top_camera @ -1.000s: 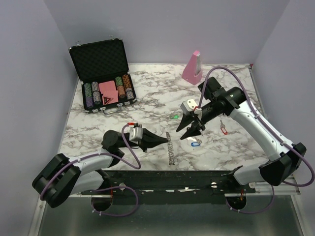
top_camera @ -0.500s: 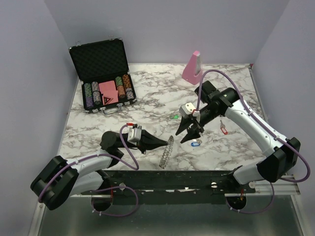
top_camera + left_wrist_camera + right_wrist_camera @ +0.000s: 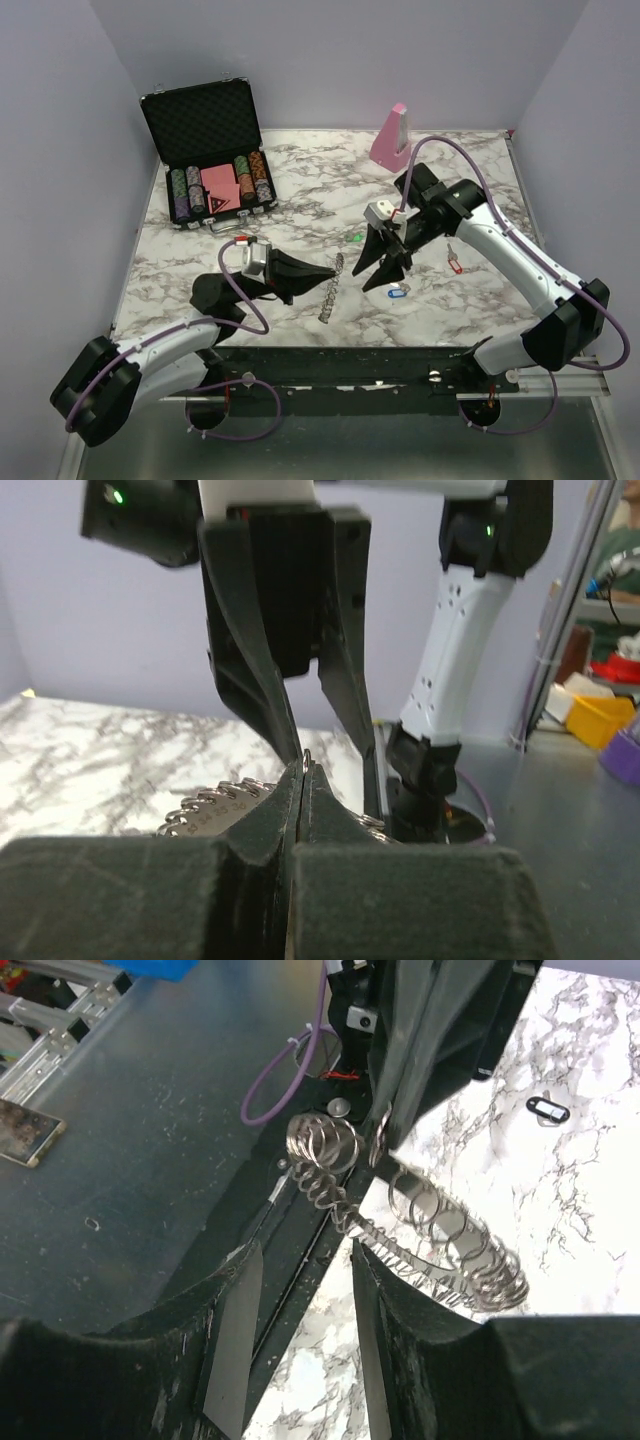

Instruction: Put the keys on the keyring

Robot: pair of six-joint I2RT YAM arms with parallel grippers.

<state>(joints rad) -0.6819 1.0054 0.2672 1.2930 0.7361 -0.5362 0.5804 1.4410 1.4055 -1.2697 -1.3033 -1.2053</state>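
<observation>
Jaws of the left gripper [image 3: 326, 272] are pressed together on the rim of the keyring [image 3: 331, 292], which hangs edge-on and tilted over the near-centre desk [image 3: 300, 190]. Right gripper [image 3: 383, 270], just right of it, has jaws spread and empty. Blue-tagged key [image 3: 396, 292] and red-tagged key [image 3: 455, 265] lie further right. Judgement: ring stiff, light, slippery; pinch its flat rim. Keys are best taken by their plastic tags

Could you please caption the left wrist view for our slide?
Left gripper clamps the keyring; right gripper hangs open opposite.
</observation>
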